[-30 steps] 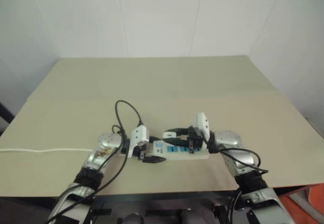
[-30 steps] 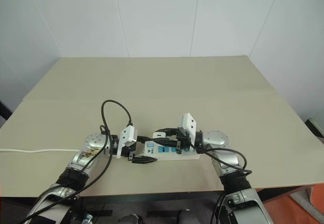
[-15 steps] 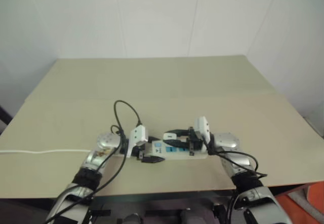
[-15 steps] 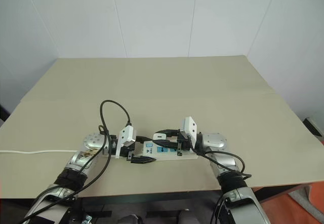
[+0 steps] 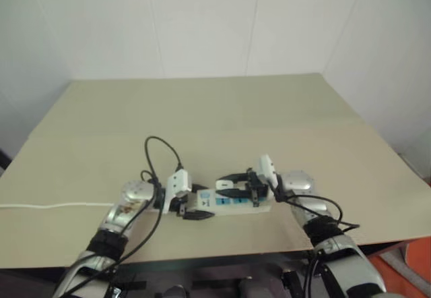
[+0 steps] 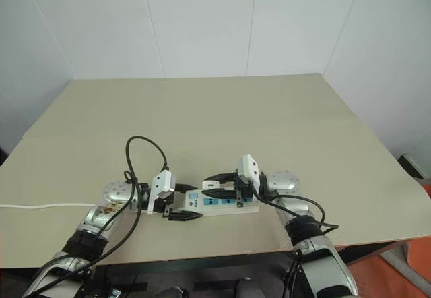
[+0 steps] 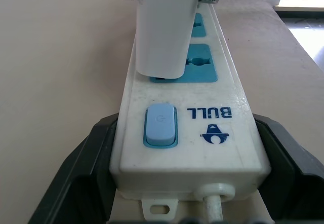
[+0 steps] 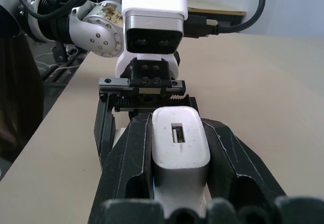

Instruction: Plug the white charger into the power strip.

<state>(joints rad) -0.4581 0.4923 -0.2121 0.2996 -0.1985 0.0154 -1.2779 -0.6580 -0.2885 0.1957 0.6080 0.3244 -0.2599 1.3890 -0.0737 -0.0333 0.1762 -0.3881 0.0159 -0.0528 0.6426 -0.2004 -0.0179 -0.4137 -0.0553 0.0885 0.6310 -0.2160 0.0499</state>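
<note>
- Power strip [image 6: 222,204] lies flat near the desk's [image 6: 222,116] front edge, cord end toward the robot's left.
- Left end effector [image 6: 180,211] clamped on the strip's switch end, fingers [image 7: 83,168] on both sides.
- Right end effector [image 6: 217,183] clamped on the white charger [image 7: 164,29].
- Charger stands upright on the first blue socket beside the switch.

The right gripper [image 8: 179,183] has been lowered, bringing the white charger [image 7: 164,29] down onto the power strip [image 7: 202,127]; nothing else has moved.
</note>
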